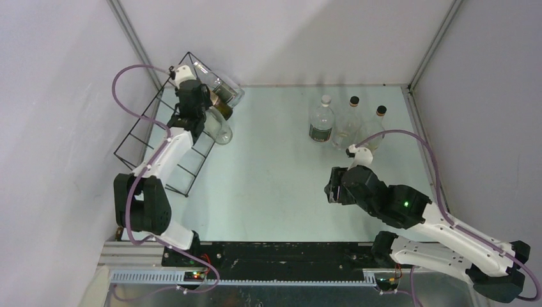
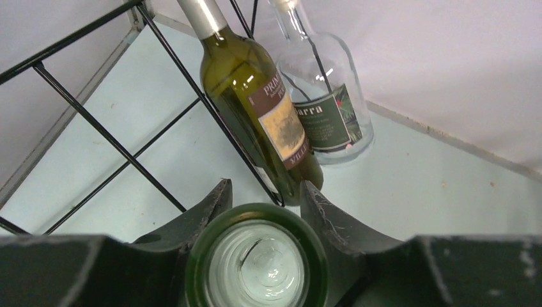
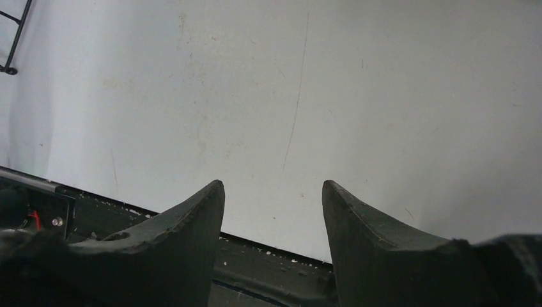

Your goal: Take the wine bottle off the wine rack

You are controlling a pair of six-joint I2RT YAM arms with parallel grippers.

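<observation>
Left gripper [image 2: 265,188] clamped on clear-glass wine bottle [image 2: 259,262], just beside wine rack [image 2: 96,123], far left. Right gripper [image 3: 273,192] fingers apart, empty, over pale green table [image 1: 275,179]. White walls [image 1: 287,38], aluminium corner posts [image 1: 135,41].

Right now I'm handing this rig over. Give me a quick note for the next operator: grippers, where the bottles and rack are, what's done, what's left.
The left gripper is shut on a green-rimmed bottle, seen end-on, at the right side of the wine rack.
The right gripper is open and empty, over bare table.
An olive wine bottle and a clear bottle with dark label lie at the rack's far end.
Three more bottles stand at the far right.
Done: grip made.
Left: draw the held bottle clear and set it down. Whether it is already free of the wires can't be told.
</observation>
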